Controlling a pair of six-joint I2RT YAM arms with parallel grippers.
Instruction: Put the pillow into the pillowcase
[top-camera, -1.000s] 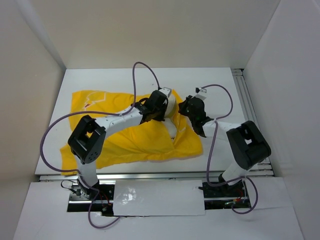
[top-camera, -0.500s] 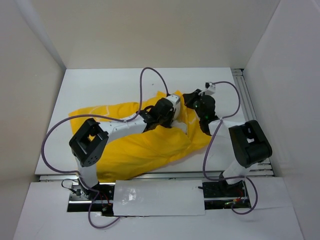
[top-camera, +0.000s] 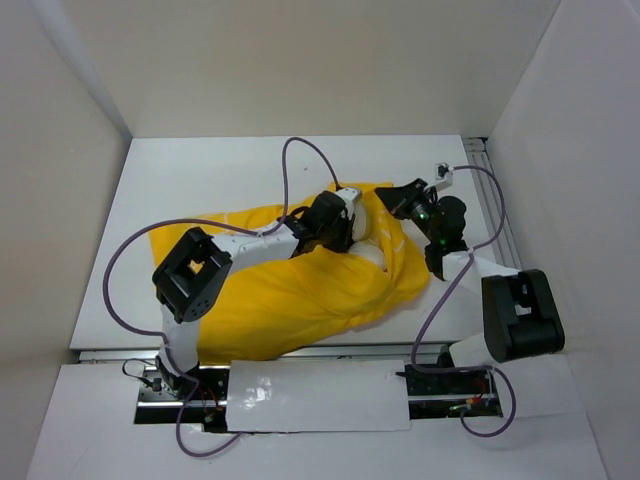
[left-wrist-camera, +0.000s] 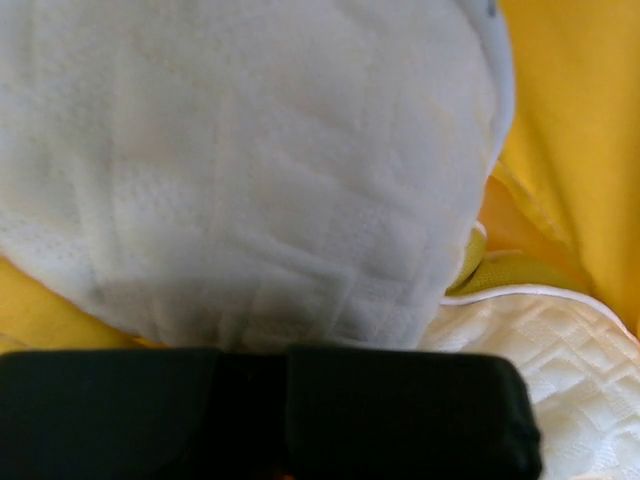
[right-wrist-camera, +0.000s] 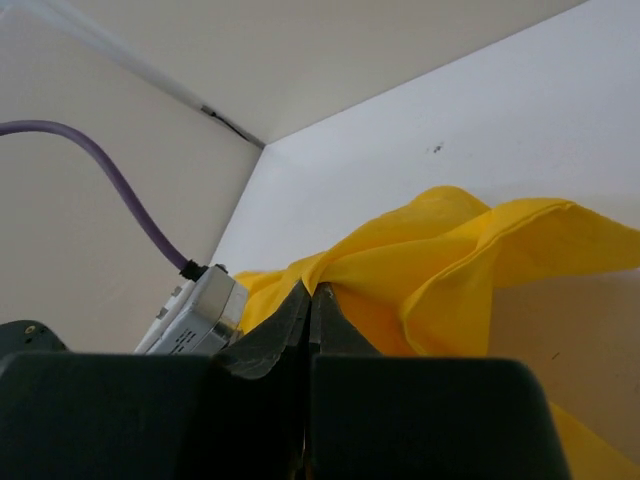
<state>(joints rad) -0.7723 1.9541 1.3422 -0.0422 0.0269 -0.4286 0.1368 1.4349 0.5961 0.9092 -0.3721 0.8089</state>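
Cream pillow (top-camera: 375, 250) partly inside rumpled yellow pillowcase (top-camera: 290, 300).

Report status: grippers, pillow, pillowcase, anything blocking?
Left gripper shut on pillow. Right gripper shut on pillowcase edge. Pillow partly inside pillowcase, white end showing. No obstacle seen.

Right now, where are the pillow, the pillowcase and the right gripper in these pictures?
pillow (left-wrist-camera: 250, 170): left wrist view, middle of its bulging white face.
pillowcase (top-camera: 290, 300): top external view, broad yellow middle part.
right gripper (right-wrist-camera: 312, 290): right wrist view, between fingertips pinching the pillowcase.
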